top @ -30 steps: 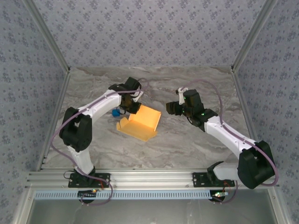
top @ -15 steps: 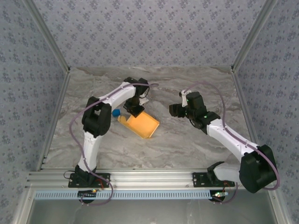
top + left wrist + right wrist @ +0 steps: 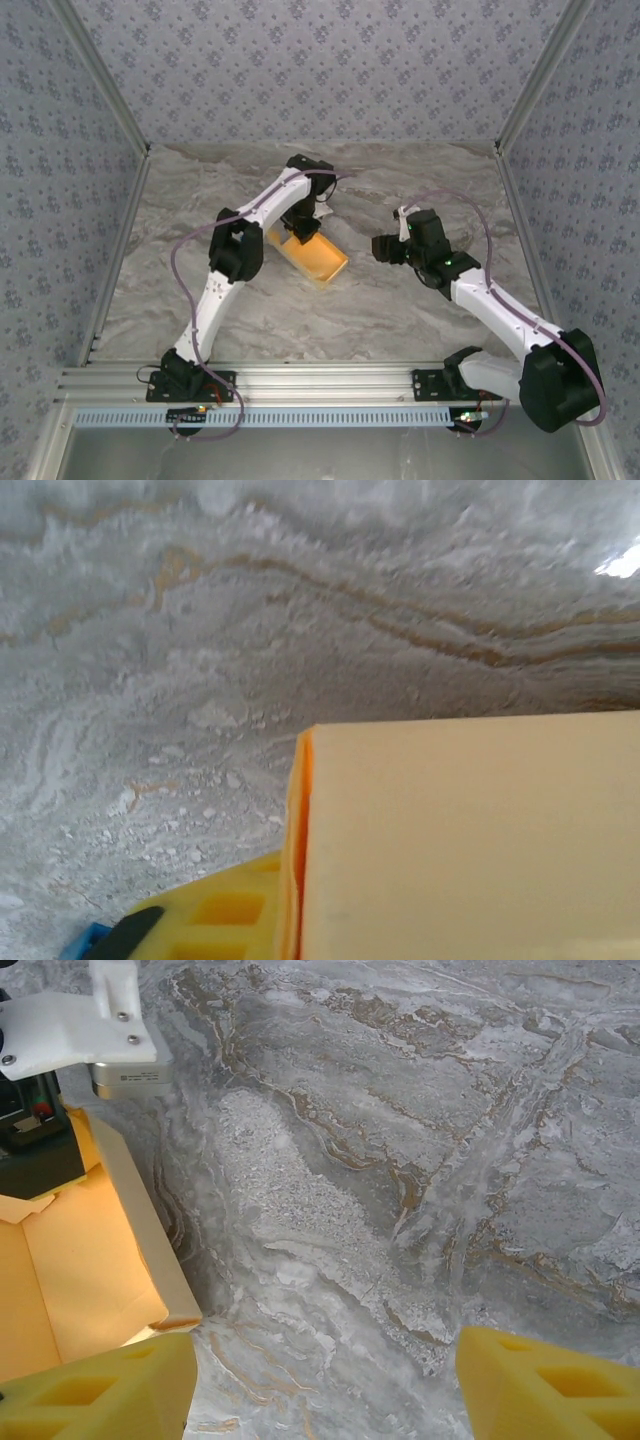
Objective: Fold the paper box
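The paper box (image 3: pixel 318 256) is a yellow-orange cardboard piece lying on the marble table's middle. My left gripper (image 3: pixel 303 231) is down on its far left end. In the left wrist view a pale box panel (image 3: pixel 470 840) stands right beside one yellow finger (image 3: pixel 220 920), and the other finger is hidden behind the panel. My right gripper (image 3: pixel 386 248) hovers open just to the right of the box. Its yellow fingers (image 3: pixel 100 1390) stand wide apart over bare marble, with the box's open inside (image 3: pixel 70 1260) at their left.
A small blue thing (image 3: pixel 88 942) peeks out at the base of the left gripper's visible finger. The left arm's wrist (image 3: pixel 70 1030) hangs over the box's far end. Patterned walls (image 3: pixel 320 70) close off the table on three sides, with bare marble (image 3: pixel 300 310) in front of the box.
The left arm has swung right and farther out, taking the box with it. The box now is more folded up and more closed. The right gripper has backed off slightly to the right.
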Action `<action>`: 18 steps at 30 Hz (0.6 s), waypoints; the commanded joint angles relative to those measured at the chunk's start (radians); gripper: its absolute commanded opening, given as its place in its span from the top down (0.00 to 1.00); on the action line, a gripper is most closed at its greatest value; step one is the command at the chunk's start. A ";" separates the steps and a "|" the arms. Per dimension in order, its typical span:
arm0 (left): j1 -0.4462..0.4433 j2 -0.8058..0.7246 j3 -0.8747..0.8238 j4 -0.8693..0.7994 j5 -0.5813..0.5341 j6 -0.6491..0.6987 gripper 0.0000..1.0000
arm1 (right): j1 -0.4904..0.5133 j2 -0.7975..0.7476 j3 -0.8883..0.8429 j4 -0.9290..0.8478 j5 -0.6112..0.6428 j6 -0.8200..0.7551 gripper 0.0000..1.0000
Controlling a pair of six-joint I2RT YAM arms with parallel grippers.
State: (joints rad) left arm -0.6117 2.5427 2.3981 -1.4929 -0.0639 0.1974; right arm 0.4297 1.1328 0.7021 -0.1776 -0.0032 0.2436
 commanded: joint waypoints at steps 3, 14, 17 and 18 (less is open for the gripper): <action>-0.008 0.016 0.090 -0.085 0.031 0.027 0.68 | -0.004 -0.023 -0.015 -0.023 0.016 0.017 0.29; -0.007 -0.035 0.164 -0.058 0.102 0.045 0.55 | -0.003 0.030 -0.024 0.017 -0.049 0.047 0.29; -0.007 -0.080 0.180 -0.018 0.139 0.045 0.50 | 0.004 0.111 0.013 0.035 -0.128 0.061 0.29; -0.007 -0.099 0.180 -0.001 0.151 0.045 0.49 | 0.011 0.152 0.028 0.048 -0.153 0.069 0.29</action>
State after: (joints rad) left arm -0.6155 2.5389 2.5370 -1.5101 0.0303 0.2279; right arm 0.4309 1.2171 0.6914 -0.1566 -0.0681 0.2802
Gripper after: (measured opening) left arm 0.500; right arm 0.710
